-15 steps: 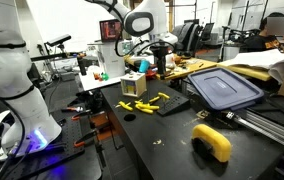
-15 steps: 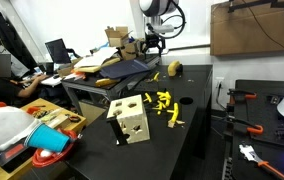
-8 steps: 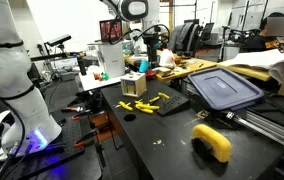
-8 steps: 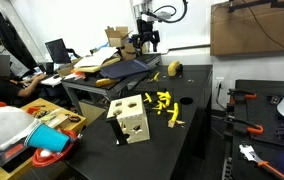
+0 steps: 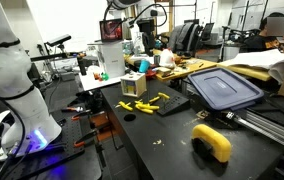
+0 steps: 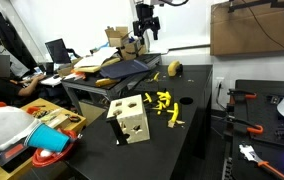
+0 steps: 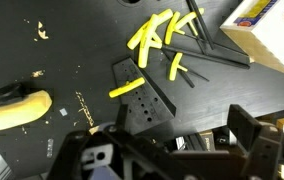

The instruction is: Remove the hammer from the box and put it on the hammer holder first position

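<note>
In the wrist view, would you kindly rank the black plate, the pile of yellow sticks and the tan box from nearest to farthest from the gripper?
From the gripper:
1. black plate, just ahead, centre.
2. yellow sticks, beyond the plate, top centre.
3. tan box, top right corner.
</note>
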Motion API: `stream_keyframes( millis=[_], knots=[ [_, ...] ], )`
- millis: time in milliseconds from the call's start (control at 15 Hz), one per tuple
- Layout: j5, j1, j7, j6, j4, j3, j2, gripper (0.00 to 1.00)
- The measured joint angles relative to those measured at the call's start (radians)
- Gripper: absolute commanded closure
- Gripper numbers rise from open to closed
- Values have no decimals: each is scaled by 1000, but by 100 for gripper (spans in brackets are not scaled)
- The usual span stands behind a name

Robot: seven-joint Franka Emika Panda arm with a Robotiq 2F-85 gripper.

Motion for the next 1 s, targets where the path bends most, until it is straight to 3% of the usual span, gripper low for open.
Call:
stream_keyframes(
  millis=[1000],
  knots=[
    [-19,-1,-77,-45,0,1,-73,0]
  ],
)
